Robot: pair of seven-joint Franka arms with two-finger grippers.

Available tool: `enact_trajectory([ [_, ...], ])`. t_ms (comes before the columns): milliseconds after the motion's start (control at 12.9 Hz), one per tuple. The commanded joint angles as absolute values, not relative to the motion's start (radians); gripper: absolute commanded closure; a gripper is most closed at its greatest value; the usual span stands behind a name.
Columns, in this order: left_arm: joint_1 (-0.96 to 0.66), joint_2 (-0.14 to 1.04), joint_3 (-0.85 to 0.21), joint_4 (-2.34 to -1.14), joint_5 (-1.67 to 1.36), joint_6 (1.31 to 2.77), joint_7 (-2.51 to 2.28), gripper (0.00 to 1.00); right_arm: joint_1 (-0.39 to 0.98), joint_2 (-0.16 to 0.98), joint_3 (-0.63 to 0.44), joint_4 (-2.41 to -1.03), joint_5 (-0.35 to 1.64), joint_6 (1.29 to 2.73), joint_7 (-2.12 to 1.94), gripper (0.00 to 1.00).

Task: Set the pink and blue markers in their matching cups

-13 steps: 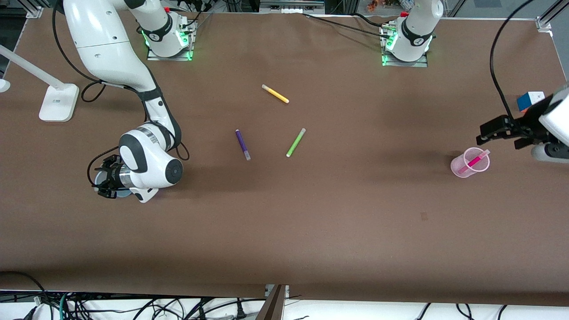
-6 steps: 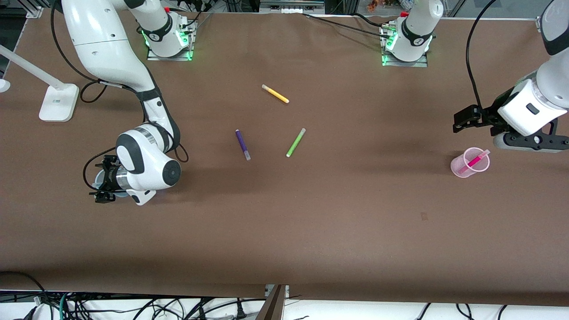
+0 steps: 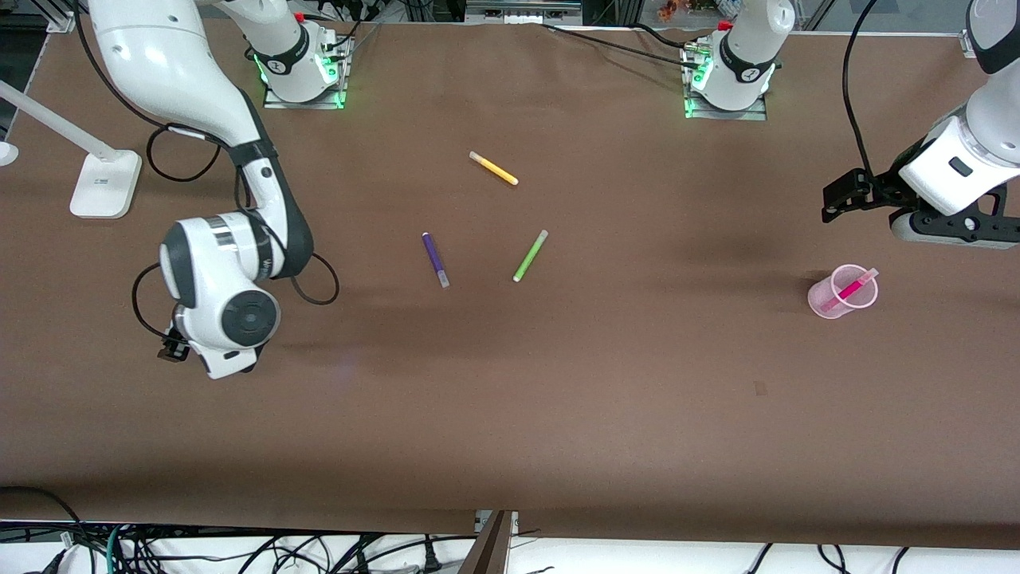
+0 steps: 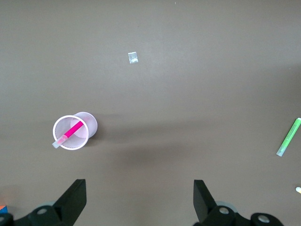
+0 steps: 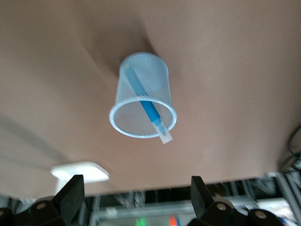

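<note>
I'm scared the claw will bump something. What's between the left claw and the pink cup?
Nothing. In the left wrist view, only bare brown table lies between the open left claw and the pink cup holding the pink marker.

Robotics lab: bolted arm bases (image 3: 303, 72), aluminium framing (image 3: 978, 32), cable tangle (image 3: 199, 550).

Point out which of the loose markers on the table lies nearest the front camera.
The purple marker: its capped end reaches lowest in the front view, just past the lime green marker beside it. The yellow marker lies much farther, toward the bases.
</note>
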State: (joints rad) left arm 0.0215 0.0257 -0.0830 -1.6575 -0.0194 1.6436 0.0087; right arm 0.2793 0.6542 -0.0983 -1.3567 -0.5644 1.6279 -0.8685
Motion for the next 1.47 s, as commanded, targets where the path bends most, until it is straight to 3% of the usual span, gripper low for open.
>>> enact_trajectory([
  [0, 0.02, 0.003, -0.074, -1.675, -0.04, 1.643, 0.04, 0.0, 0.221, 0.559, -0.086, -1.354, -0.383, 1.624, -0.814, 0.0],
  [542, 0.044, 0.009, -0.064, -1.661, -0.1, 1.651, 0.051, 0.0, 0.137, 0.214, -0.054, -1.544, -0.093, 1.609, -0.367, 0.0],
  [775, 0.046, 0.014, -0.066, -1.658, -0.091, 1.646, 0.095, 0.0, 0.117, 0.08, -0.034, -1.574, -0.08, 1.537, -0.097, 0.0],
  [1007, 0.046, 0.015, -0.064, -1.657, -0.084, 1.646, 0.095, 0.0, 0.083, -0.016, -0.034, -1.569, -0.077, 1.468, -0.092, 0.0],
  [1394, 0.046, 0.014, -0.074, -1.657, -0.041, 1.646, 0.095, 0.0, 0.064, -0.026, -0.034, -1.568, -0.025, 1.401, -0.053, 0.0],
])
